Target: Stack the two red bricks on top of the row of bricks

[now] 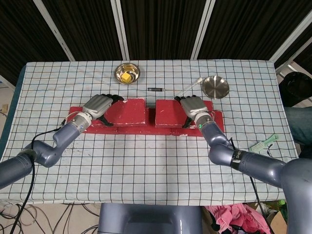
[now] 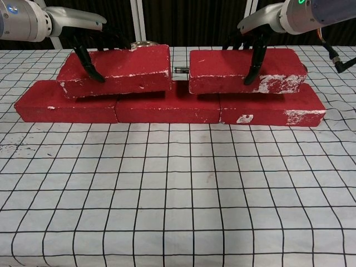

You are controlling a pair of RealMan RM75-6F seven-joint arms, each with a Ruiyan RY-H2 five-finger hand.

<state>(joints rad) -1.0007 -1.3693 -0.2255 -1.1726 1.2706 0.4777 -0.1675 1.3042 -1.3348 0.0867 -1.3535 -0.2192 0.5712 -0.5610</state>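
The left hand point(image 2: 89, 47) is gripping the left red brick point(image 2: 119, 69), tilted over the row of bricks point(image 2: 167, 108). The right hand point(image 2: 253, 41) is clasping the right red brick point(image 2: 222, 69) just above the row.

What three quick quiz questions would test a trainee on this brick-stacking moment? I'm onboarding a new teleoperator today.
1. True or false: the left hand grips the left upper brick.
2. How many bricks form the bottom row?
3. What lies in the gap behind the two upper bricks: A a screwdriver, B a spoon, C a cup?

Key: 1 true. 2 three. 3 A. The right hand likewise grips the right upper brick.
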